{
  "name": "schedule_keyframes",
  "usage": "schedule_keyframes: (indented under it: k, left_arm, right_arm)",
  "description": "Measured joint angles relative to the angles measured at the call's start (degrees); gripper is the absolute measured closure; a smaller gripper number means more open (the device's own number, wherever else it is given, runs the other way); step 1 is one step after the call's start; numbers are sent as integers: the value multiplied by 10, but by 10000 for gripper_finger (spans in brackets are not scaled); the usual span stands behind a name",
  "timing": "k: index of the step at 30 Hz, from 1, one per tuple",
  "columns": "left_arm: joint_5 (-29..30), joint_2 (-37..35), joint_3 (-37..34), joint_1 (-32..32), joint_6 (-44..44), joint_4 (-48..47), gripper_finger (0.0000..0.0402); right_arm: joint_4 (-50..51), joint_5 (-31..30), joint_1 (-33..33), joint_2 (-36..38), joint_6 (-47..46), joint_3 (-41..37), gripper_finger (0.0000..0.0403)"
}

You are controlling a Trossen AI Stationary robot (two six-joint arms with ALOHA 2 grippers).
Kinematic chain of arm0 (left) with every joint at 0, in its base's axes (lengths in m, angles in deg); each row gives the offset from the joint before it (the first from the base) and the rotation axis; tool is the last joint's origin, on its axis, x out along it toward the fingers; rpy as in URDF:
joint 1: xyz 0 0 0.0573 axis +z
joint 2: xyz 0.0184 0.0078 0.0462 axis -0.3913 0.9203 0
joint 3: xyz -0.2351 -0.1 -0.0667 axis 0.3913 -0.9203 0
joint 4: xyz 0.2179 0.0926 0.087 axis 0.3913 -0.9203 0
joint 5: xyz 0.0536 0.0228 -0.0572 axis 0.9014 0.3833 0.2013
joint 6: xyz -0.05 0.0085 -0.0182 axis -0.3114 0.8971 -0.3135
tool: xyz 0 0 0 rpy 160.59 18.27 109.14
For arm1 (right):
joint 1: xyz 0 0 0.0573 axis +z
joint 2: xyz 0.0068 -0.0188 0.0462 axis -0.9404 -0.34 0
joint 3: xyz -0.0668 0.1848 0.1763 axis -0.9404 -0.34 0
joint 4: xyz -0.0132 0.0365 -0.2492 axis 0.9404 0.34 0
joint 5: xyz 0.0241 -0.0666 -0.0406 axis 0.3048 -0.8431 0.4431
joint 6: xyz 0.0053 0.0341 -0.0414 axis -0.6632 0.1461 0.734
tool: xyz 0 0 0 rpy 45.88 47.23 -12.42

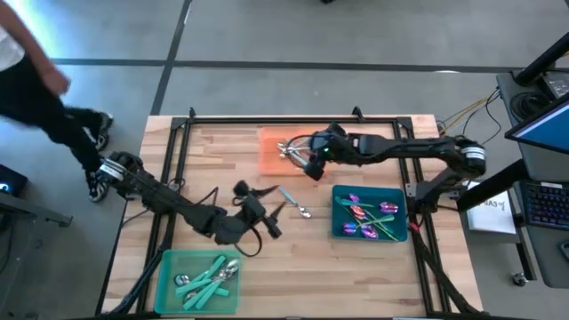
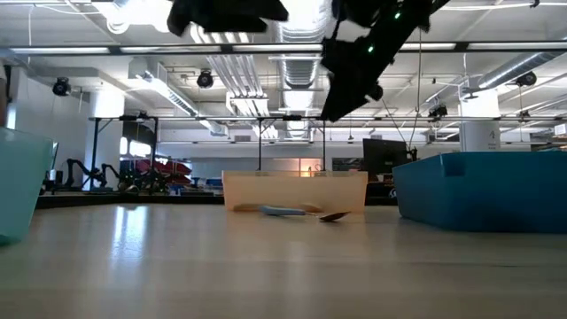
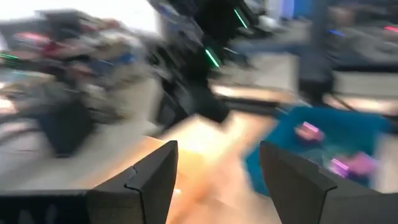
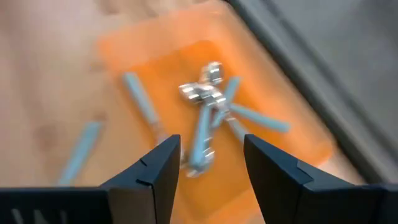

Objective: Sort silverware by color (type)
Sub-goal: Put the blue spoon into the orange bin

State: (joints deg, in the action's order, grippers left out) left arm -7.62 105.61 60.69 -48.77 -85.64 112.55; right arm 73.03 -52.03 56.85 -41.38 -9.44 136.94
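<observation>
Orange tray (image 4: 149, 68) contents only wrist-visible

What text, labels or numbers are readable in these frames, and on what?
None can be read.
White paper sheet beside the wooden table, right side: dark print, too small to read.
Orange rectangular tray, teal rectangular tray, green rectangular tray: no markings visible.
Room behind the table in the low view: no legible signs.
Both wrist views: blurred, no text visible.
</observation>
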Motion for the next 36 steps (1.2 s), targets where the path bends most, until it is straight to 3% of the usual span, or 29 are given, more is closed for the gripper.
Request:
schedule_keyframes:
  k: [6,14,22,30,36]
  left_arm:
    - [-251,0,0,72,-50,-77,192]
    - [-498,0,0,179,-70,-226,192]
    - [-621,1,0,251,-48,-293,192]
    - [-665,56,3,259,-25,-284,192]
    - [-664,123,69,260,45,-333,192]
  right_arm:
    - [82,150,4,78,-70,0,241]
    - [236,170,62,97,-119,0,255]
    - [354,170,107,92,-155,0,255]
    - [369,170,115,92,-165,0,259]
    - [370,170,115,92,-164,0,258]
